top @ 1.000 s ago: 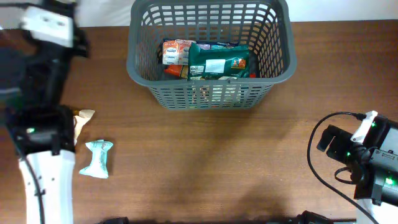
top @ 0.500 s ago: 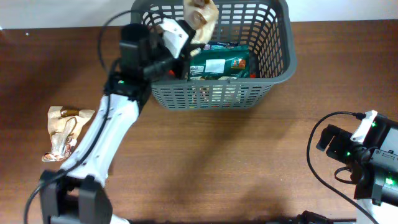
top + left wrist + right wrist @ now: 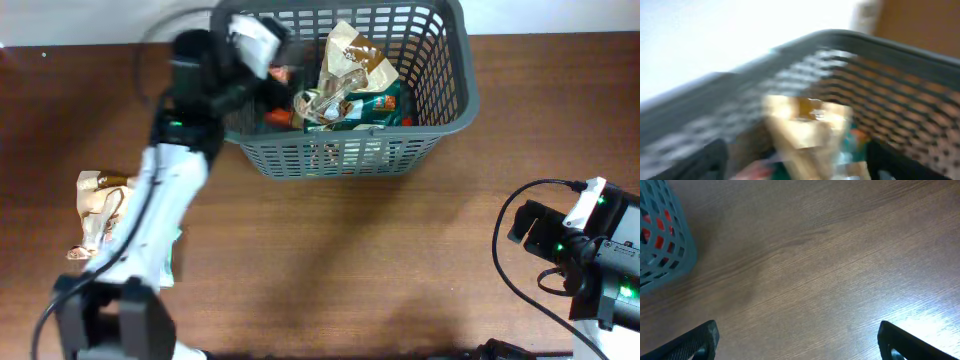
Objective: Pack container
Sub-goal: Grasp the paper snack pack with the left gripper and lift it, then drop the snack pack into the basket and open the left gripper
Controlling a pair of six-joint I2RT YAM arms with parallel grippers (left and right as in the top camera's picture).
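Observation:
The container (image 3: 340,155), a dark grey slotted basket, stands at the back middle of the table. A tan snack packet (image 3: 350,65) lies tilted inside it, on top of a green packet (image 3: 368,105) and beside an orange one (image 3: 279,116). My left gripper (image 3: 283,88) hangs over the basket's left rim, apart from the tan packet. The blurred left wrist view shows the rim (image 3: 840,37), the tan packet (image 3: 805,120) and my fingers (image 3: 710,160) spread wide, so the left gripper (image 3: 800,162) is open. My right gripper (image 3: 800,345) is open over bare wood.
A second tan packet (image 3: 100,205) lies on the table at the left, beside my left arm. A sliver of a teal packet (image 3: 171,264) shows under that arm. The right arm (image 3: 585,250) rests at the front right, and the basket's corner (image 3: 662,240) shows in its view.
My left arm swung from the table's left side up to the basket with the tan packet. Its jaws opened and the packet dropped inside. The right arm has not moved.

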